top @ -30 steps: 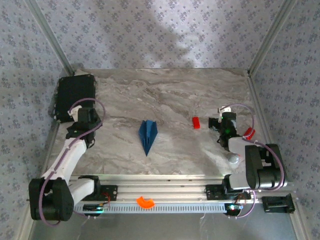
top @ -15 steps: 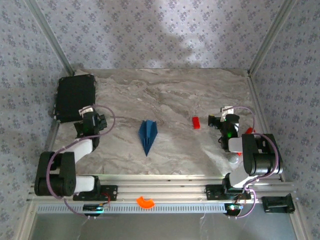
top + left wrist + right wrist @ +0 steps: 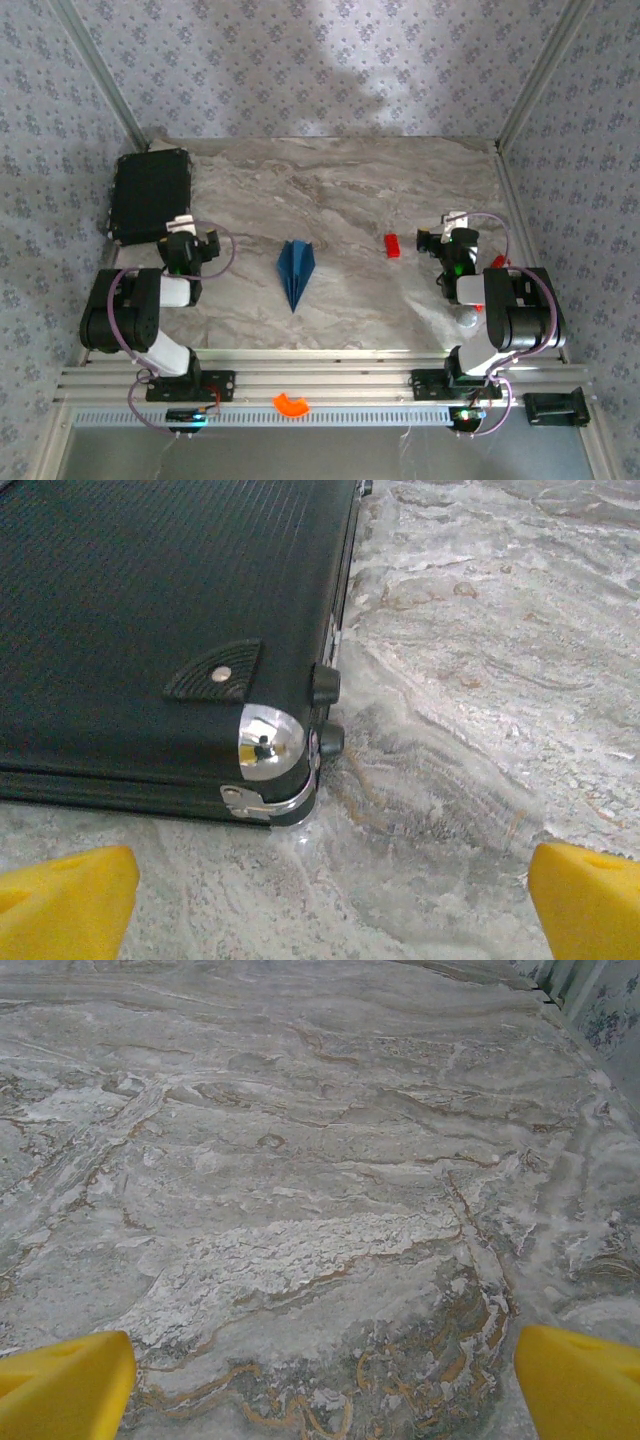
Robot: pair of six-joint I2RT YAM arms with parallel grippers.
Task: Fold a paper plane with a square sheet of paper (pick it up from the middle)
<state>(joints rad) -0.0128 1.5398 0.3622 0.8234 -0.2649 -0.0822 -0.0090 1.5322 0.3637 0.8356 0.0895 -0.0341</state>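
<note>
The square sheet of paper lies folded into a slim, dark blue paper plane (image 3: 297, 268) in the middle of the marble table, its tip pointing toward the near edge. Neither gripper touches it. My left gripper (image 3: 184, 242) is well to its left, beside the black case, and is open with its yellow fingertips (image 3: 65, 900) wide apart over bare marble. My right gripper (image 3: 449, 240) is far to the plane's right. It is open too, with nothing between its yellow fingertips (image 3: 585, 1380).
The black case (image 3: 150, 193) lies at the back left, its metal corner (image 3: 270, 742) just ahead of my left gripper (image 3: 335, 905). A small red block (image 3: 392, 245) sits left of my right gripper (image 3: 325, 1385). An orange curved piece (image 3: 292, 404) rests on the front rail.
The left arm has lowered its gripper toward the table, and the right gripper has barely moved. The left gripper has ended up just below the case's near corner. The paper plane has not moved.
</note>
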